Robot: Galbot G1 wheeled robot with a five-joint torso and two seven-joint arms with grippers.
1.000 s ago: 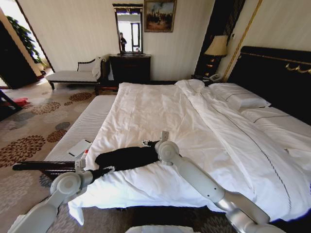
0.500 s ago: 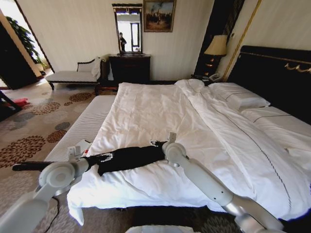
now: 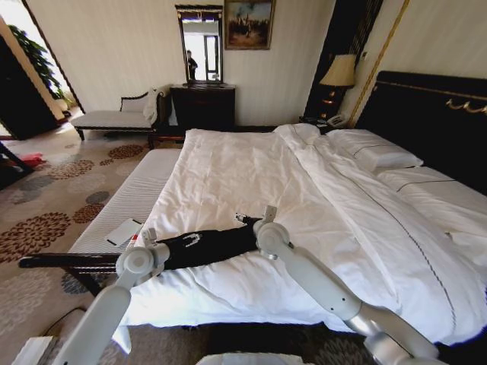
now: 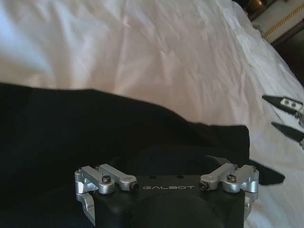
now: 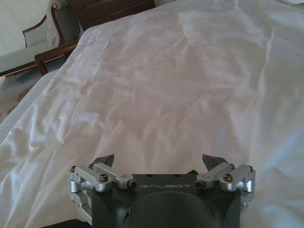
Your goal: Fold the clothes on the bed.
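Observation:
The clothes, a black T-shirt point(image 3: 217, 245), lie as a narrow strip across the near part of the bed point(image 3: 251, 175). My left gripper point(image 3: 169, 245) is over the strip's left end. In the left wrist view it point(image 4: 161, 164) stands open just above the black T-shirt point(image 4: 95, 123). My right gripper point(image 3: 245, 221) is at the strip's right end, open. In its own wrist view it point(image 5: 159, 161) faces the bare white duvet point(image 5: 166, 85). Its two dark fingers also show from the left wrist, the right gripper point(image 4: 285, 116) just off the cloth.
A white-striped bench point(image 3: 129, 201) runs along the bed's left side, with a white pad point(image 3: 124, 231) on it. Pillows point(image 3: 377, 152) and the dark headboard point(image 3: 426, 114) are at the right. A chaise point(image 3: 114, 118), a dresser point(image 3: 204, 106) and a lamp point(image 3: 340, 72) line the far wall.
My left arm has moved right, its gripper now over the shirt's left end. The right gripper shifted slightly right, then stayed.

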